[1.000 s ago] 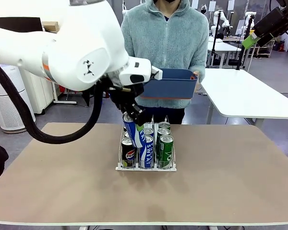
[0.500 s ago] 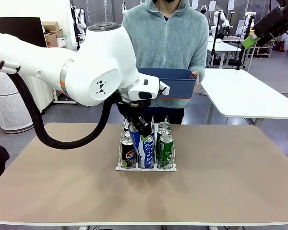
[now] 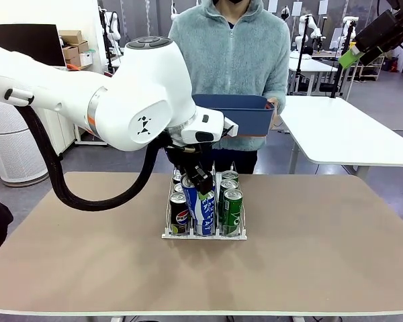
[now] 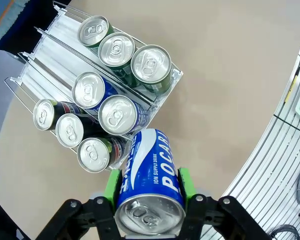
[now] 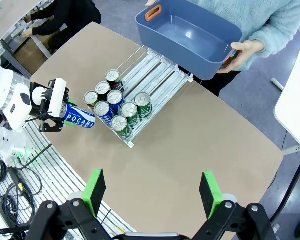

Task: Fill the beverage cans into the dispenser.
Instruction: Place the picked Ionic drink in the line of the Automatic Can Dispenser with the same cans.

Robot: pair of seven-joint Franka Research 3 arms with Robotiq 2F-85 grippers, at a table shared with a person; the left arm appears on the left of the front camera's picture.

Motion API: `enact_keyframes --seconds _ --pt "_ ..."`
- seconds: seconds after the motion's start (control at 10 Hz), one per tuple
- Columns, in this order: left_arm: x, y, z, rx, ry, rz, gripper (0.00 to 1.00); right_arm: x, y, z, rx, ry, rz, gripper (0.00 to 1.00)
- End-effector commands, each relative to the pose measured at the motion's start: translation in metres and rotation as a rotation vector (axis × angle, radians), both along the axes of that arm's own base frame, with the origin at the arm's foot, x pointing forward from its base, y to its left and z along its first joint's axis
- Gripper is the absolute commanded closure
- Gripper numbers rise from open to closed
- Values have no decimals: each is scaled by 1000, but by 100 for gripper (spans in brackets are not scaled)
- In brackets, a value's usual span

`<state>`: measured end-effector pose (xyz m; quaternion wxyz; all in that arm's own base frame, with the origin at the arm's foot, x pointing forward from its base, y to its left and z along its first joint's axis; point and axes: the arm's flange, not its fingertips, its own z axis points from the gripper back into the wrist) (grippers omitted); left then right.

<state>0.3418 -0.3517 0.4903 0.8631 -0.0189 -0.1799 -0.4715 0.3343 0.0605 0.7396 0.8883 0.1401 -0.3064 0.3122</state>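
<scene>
Table: dispenser stands near its middle.
Dispenser lanes: three side by side, running front to back; cans fill the front end, the rear end lies bare.
Left lane: three cans in a row.
Middle lane: two cans.
Right lane: three cans.
Held can: tilted between the left gripper fingers, at the front of the middle lane.
Bin: in the person's hands, beyond the dispenser's rear end.
Right gripper: high over the table's right side.
</scene>
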Motion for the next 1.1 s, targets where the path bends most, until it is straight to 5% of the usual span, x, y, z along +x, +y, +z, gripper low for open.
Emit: enact_keyframes --seconds 0.0,1.0 --pt "-2 -6 -1 -1 0 23 43 0 1 0 0 1 0 0" --pt "11 -28 -38 74 29 -23 43 0 1 0 0 1 0 0"
